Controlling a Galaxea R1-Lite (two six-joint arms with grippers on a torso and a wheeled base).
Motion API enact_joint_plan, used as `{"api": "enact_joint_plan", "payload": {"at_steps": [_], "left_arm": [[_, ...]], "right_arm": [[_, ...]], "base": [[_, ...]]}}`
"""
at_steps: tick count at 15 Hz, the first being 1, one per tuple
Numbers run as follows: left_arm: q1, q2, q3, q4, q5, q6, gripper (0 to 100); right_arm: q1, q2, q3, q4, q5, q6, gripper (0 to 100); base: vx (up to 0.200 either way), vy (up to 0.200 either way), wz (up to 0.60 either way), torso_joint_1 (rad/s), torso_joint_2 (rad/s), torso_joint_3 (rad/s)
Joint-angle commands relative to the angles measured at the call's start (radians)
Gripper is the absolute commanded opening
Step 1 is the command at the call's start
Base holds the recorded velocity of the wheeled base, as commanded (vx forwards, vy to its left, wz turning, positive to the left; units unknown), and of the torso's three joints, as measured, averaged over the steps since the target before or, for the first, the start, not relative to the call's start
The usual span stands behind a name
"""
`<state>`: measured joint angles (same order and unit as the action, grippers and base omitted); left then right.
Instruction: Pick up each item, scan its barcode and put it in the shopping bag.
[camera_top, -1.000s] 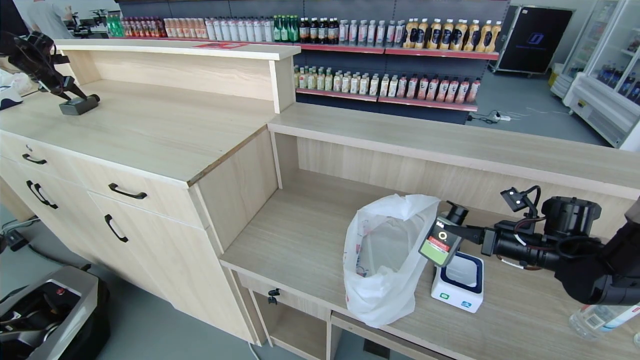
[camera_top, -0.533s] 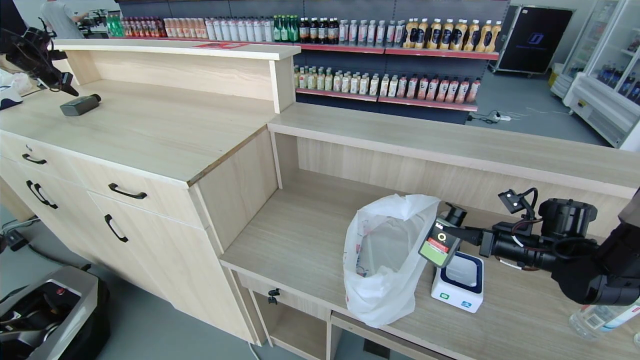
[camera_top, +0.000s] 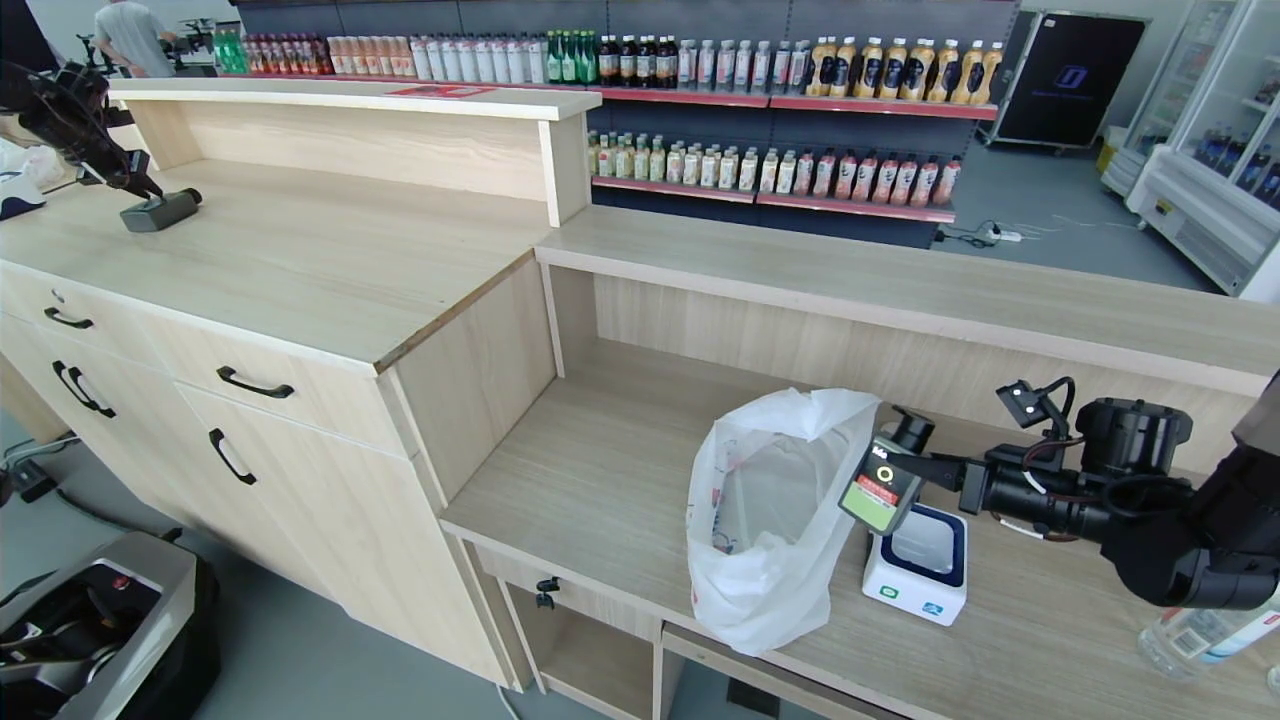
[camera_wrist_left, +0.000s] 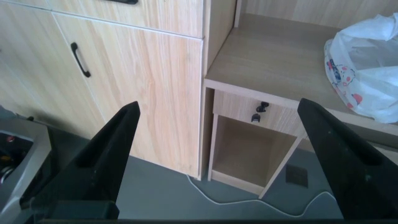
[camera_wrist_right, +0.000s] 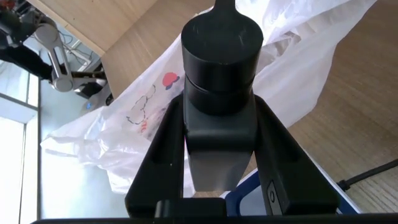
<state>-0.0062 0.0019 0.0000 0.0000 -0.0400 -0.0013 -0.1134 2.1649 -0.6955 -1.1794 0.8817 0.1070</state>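
Head view: your R gripper (camera_top: 900, 463) clamps black-capped green-label bottle (camera_top: 874, 497) above white square scanner (camera_top: 915, 585); white plastic shopping bag (camera_top: 765, 520) beside scanner. L gripper (camera_wrist_left: 217, 106) fingers spread.

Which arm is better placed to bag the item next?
Right. Right end effector grips the bottle above the scanner beside the shopping bag; left end effector hangs open facing the cabinet.

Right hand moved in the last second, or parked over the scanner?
No. The right hand holds the bottle at the same spot above the scanner, beside the shopping bag; at most it sank a hair.
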Motion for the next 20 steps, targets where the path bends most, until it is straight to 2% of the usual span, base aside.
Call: {"api": "enact_joint_plan", "payload": {"at_steps": [1, 3, 5, 6, 9, 10, 13, 16, 19, 20], "left_arm": [[0.0, 0.0, 0.0, 0.0, 0.0, -0.002, 100], [0.0, 0.0, 0.0, 0.0, 0.0, 0.0, 100], [0.0, 0.0, 0.0, 0.0, 0.0, 0.0, 100], [0.0, 0.0, 0.0, 0.0, -0.001, 0.0, 100], [0.0, 0.0, 0.0, 0.0, 0.0, 0.0, 100], [0.0, 0.0, 0.0, 0.0, 0.0, 0.0, 100], [0.0, 0.0, 0.0, 0.0, 0.0, 0.0, 100], [0.0, 0.0, 0.0, 0.0, 0.0, 0.0, 100], [0.0, 0.0, 0.0, 0.0, -0.001, 0.0, 100], [0.0, 0.0, 0.0, 0.0, 0.0, 0.0, 100]], "right_arm": [[0.008, -0.063, 0.008, 0.006, -0.001, -0.003, 0], [0.018, -0.241, 0.083, 0.01, -0.024, -0.081, 0], [-0.031, -0.422, 0.18, 0.029, -0.078, -0.233, 0], [-0.063, -0.493, 0.195, 0.078, -0.136, -0.333, 0], [-0.183, -0.573, 0.212, 0.221, -0.274, -0.595, 0], [-0.196, -0.576, 0.215, 0.234, -0.277, -0.621, 0], [-0.2, -0.58, 0.214, 0.244, -0.279, -0.612, 0], [-0.147, -0.608, 0.203, 0.254, -0.305, -0.512, 0], [0.046, -0.629, 0.191, 0.257, -0.576, -0.342, 0], [0.093, -0.622, 0.195, 0.264, -0.599, -0.343, 0]], "base": [[0.0, 0.0, 0.0, 0.0, 0.0, 0.0], [0.0, 0.0, 0.0, 0.0, 0.0, 0.0], [0.0, 0.0, 0.0, 0.0, 0.0, 0.0], [0.0, 0.0, 0.0, 0.0, 0.0, 0.0], [0.0, 0.0, 0.0, 0.0, 0.0, 0.0], [0.0, 0.0, 0.0, 0.0, 0.0, 0.0], [0.0, 0.0, 0.0, 0.0, 0.0, 0.0], [0.0, 0.0, 0.6, -0.001, 0.0, 0.002], [0.0, 0.0, 0.6, 0.01, 0.0, 0.001], [0.0, 0.0, 0.6, 0.002, 0.0, 0.002]]}}
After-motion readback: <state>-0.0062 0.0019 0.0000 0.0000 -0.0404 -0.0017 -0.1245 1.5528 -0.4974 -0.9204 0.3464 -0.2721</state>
